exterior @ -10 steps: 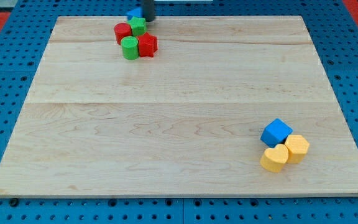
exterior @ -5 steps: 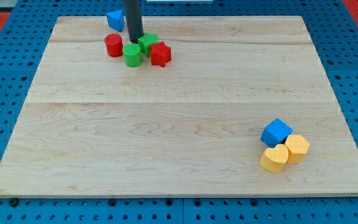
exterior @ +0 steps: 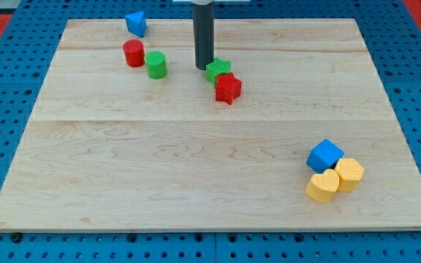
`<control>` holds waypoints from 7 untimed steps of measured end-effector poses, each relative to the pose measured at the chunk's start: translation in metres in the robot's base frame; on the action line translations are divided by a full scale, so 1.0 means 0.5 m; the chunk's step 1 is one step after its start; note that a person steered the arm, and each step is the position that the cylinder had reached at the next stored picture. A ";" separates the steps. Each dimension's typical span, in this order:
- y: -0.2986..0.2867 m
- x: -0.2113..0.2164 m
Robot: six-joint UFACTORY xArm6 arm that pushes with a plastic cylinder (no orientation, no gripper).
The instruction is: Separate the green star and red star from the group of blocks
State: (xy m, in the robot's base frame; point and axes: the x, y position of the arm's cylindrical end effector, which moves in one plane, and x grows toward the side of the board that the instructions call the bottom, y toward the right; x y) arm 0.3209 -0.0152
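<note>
My tip (exterior: pixel 203 68) rests on the board just to the left of the green star (exterior: pixel 218 71), touching or nearly touching it. The red star (exterior: pixel 227 88) lies right below the green star, against it. Both stars sit right of the upper-left blocks: a red cylinder (exterior: pixel 133 53) and a green cylinder (exterior: pixel 156 64) stand close together to the view's left of my tip. A blue block (exterior: pixel 136 23) lies above them near the board's top edge.
A blue cube (exterior: pixel 324 155), a yellow heart (exterior: pixel 322 186) and a yellow hexagon-like block (exterior: pixel 349 174) cluster at the lower right of the wooden board (exterior: pixel 196 161). Blue pegboard surrounds the board.
My tip has swept from the top edge down and to the right, pushing the green star and red star away from the red and green cylinders. The blue block was nudged left.
</note>
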 end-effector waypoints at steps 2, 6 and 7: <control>-0.018 0.076; 0.112 0.086; 0.190 0.087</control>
State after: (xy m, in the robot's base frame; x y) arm 0.3644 0.0799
